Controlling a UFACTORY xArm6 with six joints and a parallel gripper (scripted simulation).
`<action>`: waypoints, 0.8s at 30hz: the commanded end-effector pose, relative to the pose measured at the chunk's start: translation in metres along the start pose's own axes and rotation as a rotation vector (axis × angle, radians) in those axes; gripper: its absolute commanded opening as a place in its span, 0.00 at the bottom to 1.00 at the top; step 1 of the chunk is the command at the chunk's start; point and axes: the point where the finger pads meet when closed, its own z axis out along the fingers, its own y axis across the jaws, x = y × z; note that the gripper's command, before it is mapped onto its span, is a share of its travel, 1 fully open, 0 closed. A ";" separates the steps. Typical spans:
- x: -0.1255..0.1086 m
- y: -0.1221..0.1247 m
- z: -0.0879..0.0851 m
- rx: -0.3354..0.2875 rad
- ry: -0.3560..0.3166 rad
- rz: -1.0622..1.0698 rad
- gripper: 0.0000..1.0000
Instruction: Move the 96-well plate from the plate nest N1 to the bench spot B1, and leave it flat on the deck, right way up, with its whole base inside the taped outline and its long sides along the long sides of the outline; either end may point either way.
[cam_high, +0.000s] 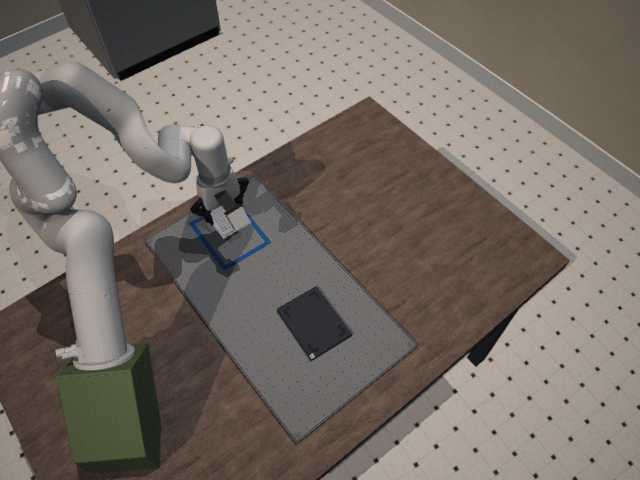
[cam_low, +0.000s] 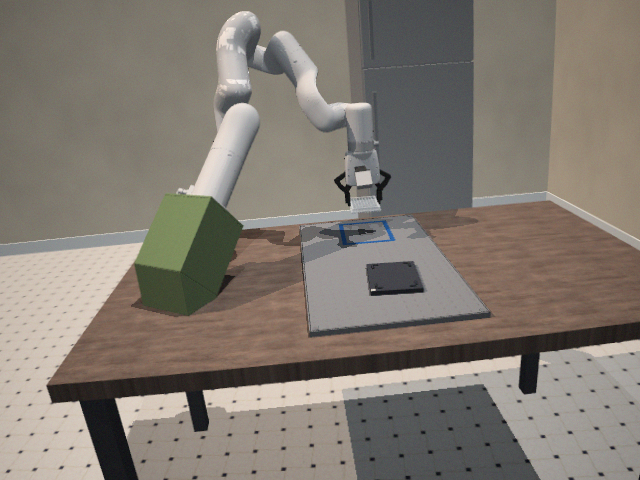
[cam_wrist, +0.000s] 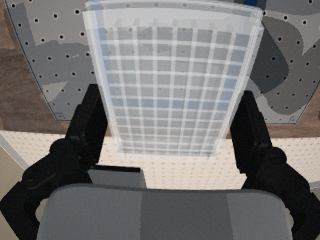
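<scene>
My gripper (cam_high: 223, 219) is shut on the clear 96-well plate (cam_high: 225, 223), gripping its two long sides. It holds the plate in the air above the blue taped outline B1 (cam_high: 229, 241) at the far end of the grey deck. In the exterior view the plate (cam_low: 364, 204) hangs level under the gripper (cam_low: 363, 198), well above the outline (cam_low: 366, 231). The black plate nest N1 (cam_high: 314, 323) stands empty nearer the deck's middle.
The grey perforated deck (cam_high: 279, 304) lies on a brown wooden table. The arm's green base block (cam_high: 109, 408) stands at the table's near left. A grey cabinet (cam_low: 413, 98) stands behind the table.
</scene>
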 end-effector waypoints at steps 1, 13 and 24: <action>0.000 -0.001 -0.001 0.003 -0.001 -0.001 0.00; 0.000 -0.001 0.004 0.003 -0.001 -0.001 0.00; 0.001 -0.001 0.019 0.003 -0.001 -0.001 0.00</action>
